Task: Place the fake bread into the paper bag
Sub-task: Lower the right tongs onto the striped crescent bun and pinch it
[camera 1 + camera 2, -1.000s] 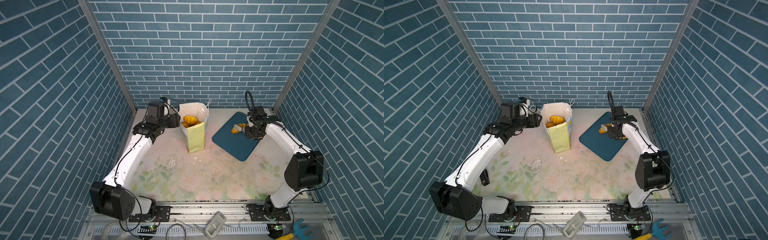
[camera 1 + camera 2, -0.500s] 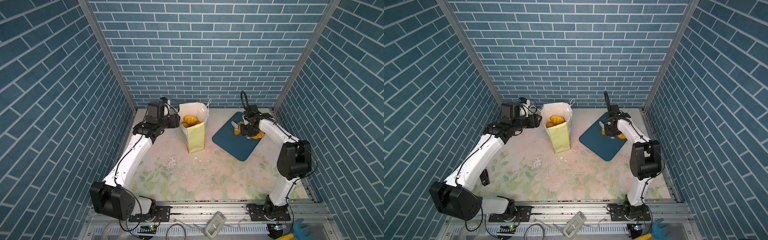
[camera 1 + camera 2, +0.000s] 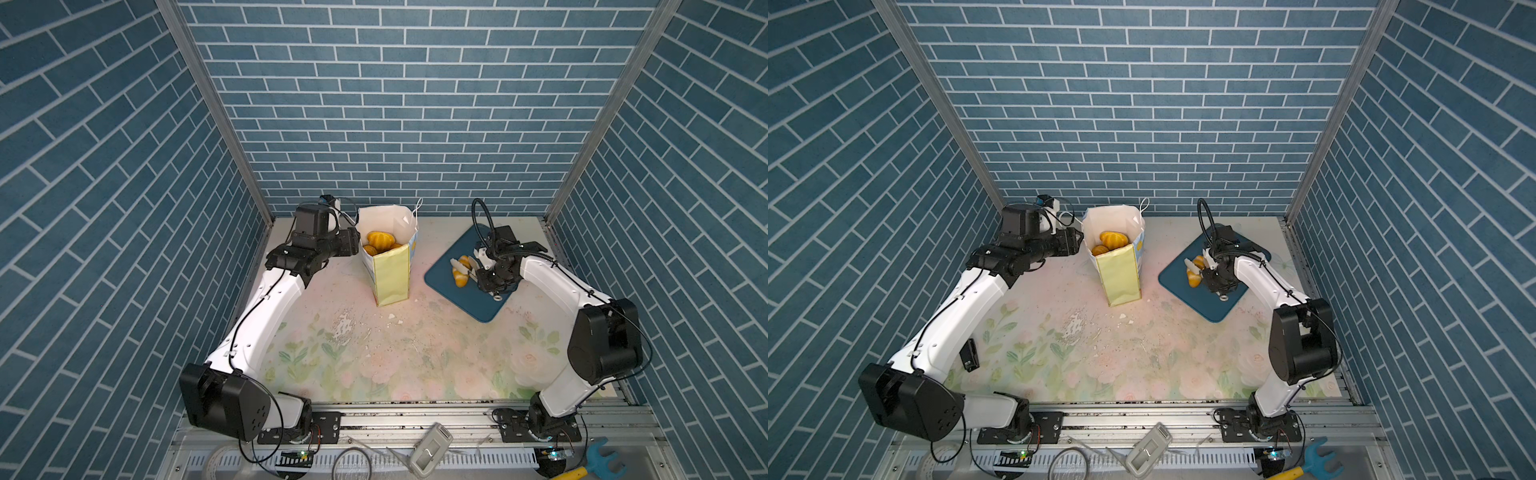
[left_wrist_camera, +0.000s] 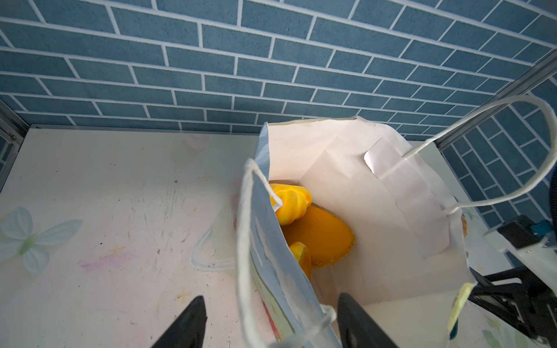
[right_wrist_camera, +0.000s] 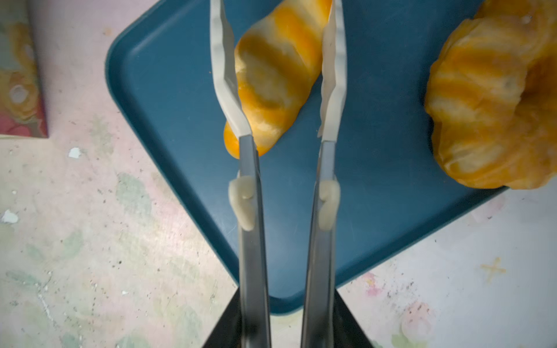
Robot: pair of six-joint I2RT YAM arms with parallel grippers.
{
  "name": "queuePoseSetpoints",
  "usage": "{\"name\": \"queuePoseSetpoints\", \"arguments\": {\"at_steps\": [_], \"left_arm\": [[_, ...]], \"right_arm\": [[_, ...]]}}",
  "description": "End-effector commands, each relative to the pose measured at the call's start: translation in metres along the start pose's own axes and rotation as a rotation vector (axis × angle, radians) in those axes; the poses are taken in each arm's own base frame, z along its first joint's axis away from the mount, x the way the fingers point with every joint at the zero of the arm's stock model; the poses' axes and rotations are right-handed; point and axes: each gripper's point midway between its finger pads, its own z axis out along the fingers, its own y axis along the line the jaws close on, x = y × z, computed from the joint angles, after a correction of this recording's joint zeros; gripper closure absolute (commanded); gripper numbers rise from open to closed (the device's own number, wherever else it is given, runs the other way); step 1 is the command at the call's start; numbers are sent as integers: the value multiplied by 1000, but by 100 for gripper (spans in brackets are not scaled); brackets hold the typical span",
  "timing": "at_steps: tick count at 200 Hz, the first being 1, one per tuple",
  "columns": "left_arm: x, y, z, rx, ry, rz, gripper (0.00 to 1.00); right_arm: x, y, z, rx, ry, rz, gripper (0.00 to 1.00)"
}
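The paper bag point(image 3: 390, 274) point(image 3: 1119, 274) point(image 4: 346, 168) stands upright and open at the table's back. Inside lie pieces of fake bread: a ridged roll point(image 4: 291, 202) point(image 3: 379, 239) and a large oval loaf point(image 4: 319, 238). My left gripper point(image 4: 271, 298) point(image 3: 353, 243) is open, one finger on each side of the bag's near wall. My right gripper point(image 5: 287, 301) point(image 3: 494, 276) is shut on metal tongs point(image 5: 250, 241). Their white tips straddle a long roll point(image 5: 277, 72) point(image 3: 459, 276) on the dark blue tray point(image 5: 168, 75) point(image 3: 482, 303). A ring-shaped bread point(image 5: 488, 105) lies beside it.
Blue brick-pattern walls close in on three sides. White flakes and a scuffed patch point(image 3: 345, 328) mark the floral table top between the arms. A grey handset point(image 3: 430, 451) and a blue tool point(image 3: 602, 461) lie on the front rail.
My right arm has swung its elbow back out and brought the tongs down around the long roll, squeezing them narrower. The left arm and the bag have not moved.
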Motion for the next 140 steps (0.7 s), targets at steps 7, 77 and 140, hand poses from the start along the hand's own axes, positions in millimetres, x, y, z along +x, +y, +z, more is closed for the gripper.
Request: {"name": "queuePoseSetpoints", "arguments": {"at_steps": [7, 77, 140], "left_arm": [[-4, -4, -9, 17, -18, 4, 30], [-3, -5, -14, 23, -24, 7, 30], [-3, -5, -11, 26, -18, 13, 30]], "right_arm": [[9, 2, -18, -1, -11, -47, 59], [-14, -6, -37, 65, -96, 217, 52], [-28, -7, -35, 112, -173, 341, 51]]}}
